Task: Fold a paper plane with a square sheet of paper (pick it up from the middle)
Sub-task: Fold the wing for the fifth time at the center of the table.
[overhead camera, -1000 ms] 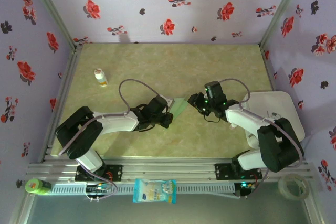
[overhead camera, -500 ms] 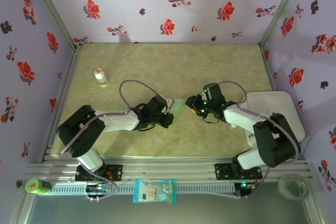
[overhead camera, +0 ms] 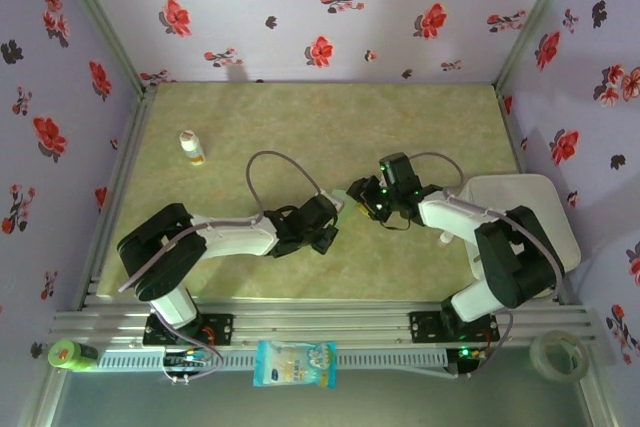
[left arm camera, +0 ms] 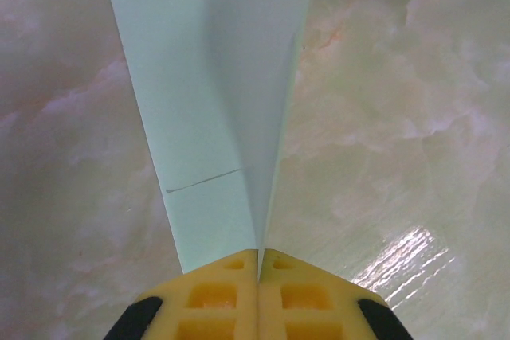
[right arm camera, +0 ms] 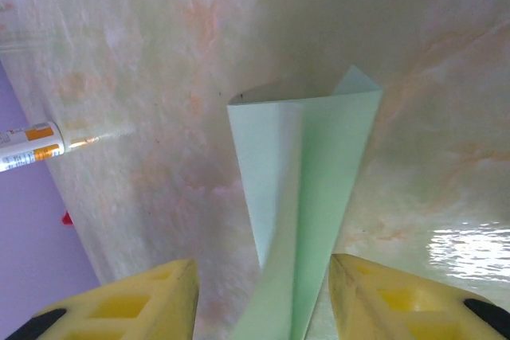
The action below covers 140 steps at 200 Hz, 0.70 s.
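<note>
Clamping folded paper (left arm camera: 207,117), left jaws; right jaws apart astride; right-wrist view: bottle (right arm camera: 28,147).

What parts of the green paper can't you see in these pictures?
Top view: the paper is mostly hidden between the left gripper and right gripper.
Left wrist view: its far end is cut off by the top edge.
Right wrist view: its near end runs off the bottom edge.

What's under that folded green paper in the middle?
Just the marbled tabletop, showing on both sides of the paper. The patch directly beneath is covered, so anything flat there can't be seen.
</note>
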### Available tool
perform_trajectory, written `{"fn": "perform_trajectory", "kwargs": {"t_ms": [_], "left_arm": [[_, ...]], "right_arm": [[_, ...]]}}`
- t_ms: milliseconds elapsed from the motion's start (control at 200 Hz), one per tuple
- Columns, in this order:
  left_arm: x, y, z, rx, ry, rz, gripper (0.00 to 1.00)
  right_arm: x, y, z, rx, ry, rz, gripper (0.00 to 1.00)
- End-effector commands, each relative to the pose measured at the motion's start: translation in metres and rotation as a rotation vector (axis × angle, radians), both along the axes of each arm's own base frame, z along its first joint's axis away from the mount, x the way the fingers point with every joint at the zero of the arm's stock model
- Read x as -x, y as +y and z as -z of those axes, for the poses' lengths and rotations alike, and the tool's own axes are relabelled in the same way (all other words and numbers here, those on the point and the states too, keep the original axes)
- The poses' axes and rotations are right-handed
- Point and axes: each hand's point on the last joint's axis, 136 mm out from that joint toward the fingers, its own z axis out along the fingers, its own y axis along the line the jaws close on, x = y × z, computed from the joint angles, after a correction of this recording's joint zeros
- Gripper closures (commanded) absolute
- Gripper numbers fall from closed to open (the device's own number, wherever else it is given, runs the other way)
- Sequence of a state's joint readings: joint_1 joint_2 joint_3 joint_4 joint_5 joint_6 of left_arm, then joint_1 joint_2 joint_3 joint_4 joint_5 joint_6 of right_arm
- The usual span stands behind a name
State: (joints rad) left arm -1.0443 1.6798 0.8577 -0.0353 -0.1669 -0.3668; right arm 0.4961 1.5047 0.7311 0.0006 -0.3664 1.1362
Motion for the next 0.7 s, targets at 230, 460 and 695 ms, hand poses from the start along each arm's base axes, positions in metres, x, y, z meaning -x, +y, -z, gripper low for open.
{"fn": "perform_trajectory", "kwargs": {"t_ms": [230,460,695], "left_arm": [[-0.004,0.002,0.0,-0.085,-0.062,0.04,1.0],[-0.002,0.003,0.004,-0.123,-0.064,0.077,0.9],[-0.001,0.005,0.009,-0.155,-0.059,0.09,0.86]], "right_arm": [[-0.002,0.015,0.013,-0.01,0.079,-0.014,0.59],[0.0,0.014,0.014,-0.004,0.084,-0.022,0.74],[-0.001,0.016,0.013,-0.013,0.079,-0.027,0.85]]}}
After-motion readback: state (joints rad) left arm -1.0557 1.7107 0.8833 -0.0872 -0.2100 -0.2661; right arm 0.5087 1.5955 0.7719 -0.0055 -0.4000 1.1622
